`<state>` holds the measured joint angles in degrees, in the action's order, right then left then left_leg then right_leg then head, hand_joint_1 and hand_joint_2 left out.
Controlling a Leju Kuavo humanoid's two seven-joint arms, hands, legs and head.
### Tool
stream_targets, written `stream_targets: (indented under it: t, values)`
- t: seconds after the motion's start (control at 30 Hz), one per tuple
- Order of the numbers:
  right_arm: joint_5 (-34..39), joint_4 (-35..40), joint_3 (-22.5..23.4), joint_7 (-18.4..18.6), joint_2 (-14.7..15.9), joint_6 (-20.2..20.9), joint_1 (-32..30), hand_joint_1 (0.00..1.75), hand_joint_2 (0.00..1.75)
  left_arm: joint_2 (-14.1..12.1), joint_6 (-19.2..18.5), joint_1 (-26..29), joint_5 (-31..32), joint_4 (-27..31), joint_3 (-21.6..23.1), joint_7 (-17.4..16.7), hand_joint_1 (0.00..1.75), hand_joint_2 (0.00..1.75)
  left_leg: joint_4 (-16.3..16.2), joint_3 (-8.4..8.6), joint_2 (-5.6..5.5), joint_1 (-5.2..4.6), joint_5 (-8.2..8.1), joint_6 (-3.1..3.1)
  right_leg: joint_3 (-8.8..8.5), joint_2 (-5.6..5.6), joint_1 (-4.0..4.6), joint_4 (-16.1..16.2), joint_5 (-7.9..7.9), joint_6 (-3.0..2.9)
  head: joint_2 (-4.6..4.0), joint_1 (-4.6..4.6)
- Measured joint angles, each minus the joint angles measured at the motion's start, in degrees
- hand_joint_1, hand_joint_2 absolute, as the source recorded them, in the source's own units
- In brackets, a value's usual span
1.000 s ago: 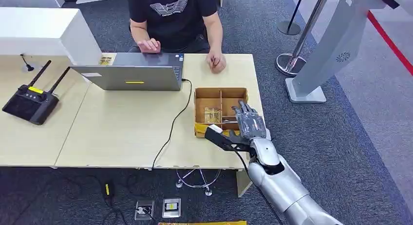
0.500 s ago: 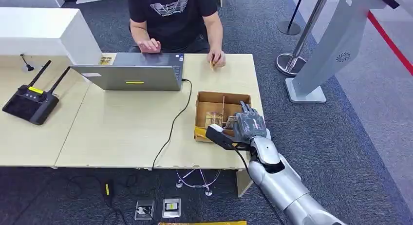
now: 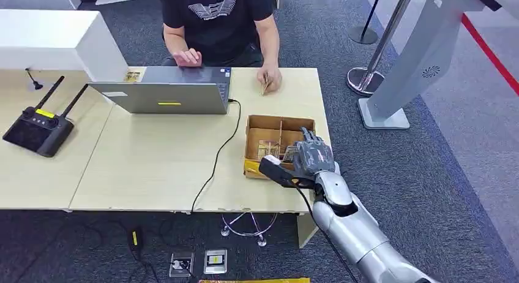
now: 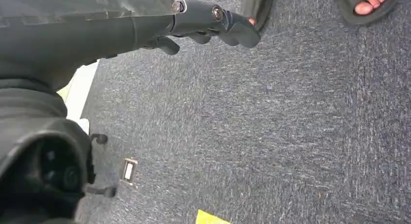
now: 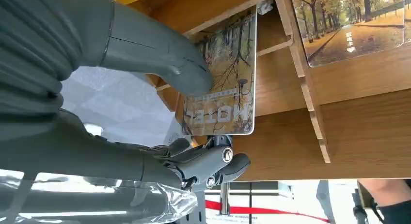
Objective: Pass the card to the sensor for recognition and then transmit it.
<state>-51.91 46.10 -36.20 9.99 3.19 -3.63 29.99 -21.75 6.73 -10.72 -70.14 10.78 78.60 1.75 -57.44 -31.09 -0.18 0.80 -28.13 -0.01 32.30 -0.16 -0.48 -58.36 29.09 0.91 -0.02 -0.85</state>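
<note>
the card (image 5: 224, 83) is pinched by the right hand (image 5: 145, 88) inside the box (image 3: 259, 122); its long axis runs across the thumb.

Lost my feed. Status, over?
Right hand pinching card in the box. Left hand hanging open above the floor. Box dividers beside card.
</note>
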Motion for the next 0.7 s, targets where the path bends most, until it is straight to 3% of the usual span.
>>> stream_targets:
  t: [0.3,0.7]
  values:
    - [0.2,0.6,0.0,0.0,0.1,-0.5,0.9,1.75,1.75,-0.1,0.0,0.0,-0.2,0.0,0.0,0.0,0.0,0.0,0.0,0.0,0.0,0.0,0.0,0.0,0.0,0.0,0.0,0.0,0.0,0.0,0.0,0.0]
    - [-0.1,9.2,1.6,1.5,1.1,1.2,5.7,1.75,1.75,0.0,0.0,0.0,-0.3,0.0,0.1,0.0,0.0,0.0,0.0,0.01,0.01,0.0,0.0,0.0,0.01,0.02,0.0,0.0,-0.01,0.0,0.0,0.0]
